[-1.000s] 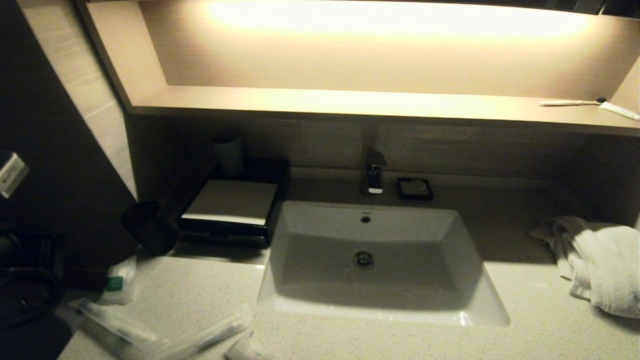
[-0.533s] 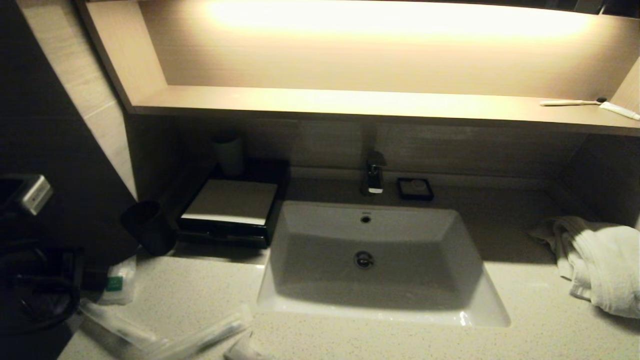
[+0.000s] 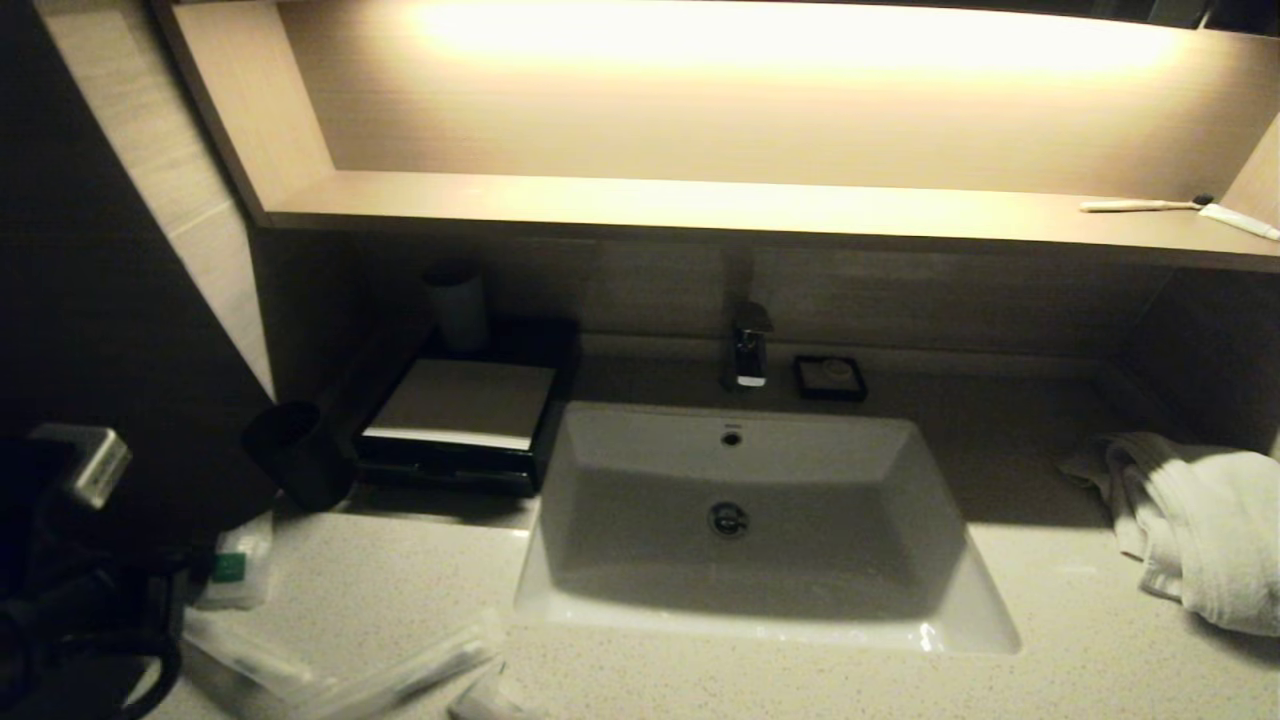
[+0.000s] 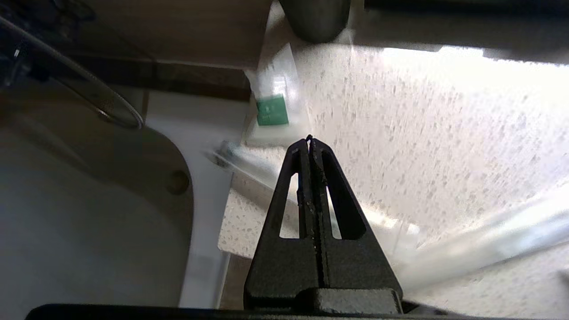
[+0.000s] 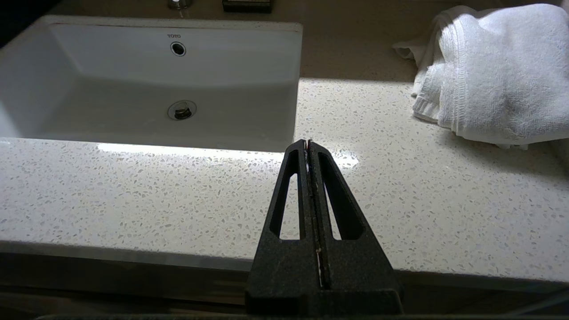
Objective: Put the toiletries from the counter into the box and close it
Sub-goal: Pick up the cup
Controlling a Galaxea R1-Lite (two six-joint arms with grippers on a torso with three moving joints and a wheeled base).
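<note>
Toiletries lie at the counter's front left: a clear packet with a green label, two long clear-wrapped items and a small tube at the front edge. The black box with a pale flat top stands behind them, left of the sink. In the left wrist view my left gripper is shut and empty, above the counter's left edge. Its tips are just short of the green-label packet and over one long wrapped item. My right gripper is shut and empty, high over the counter's front edge right of the sink.
A black cup stands just behind the packet and a pale cup behind the box. The white sink fills the middle, with tap and soap dish behind. A white towel lies right. A toothbrush lies on the shelf.
My left arm has come down and to the right at the left edge of the head view, toward the toiletries. Nothing on the counter has moved.
</note>
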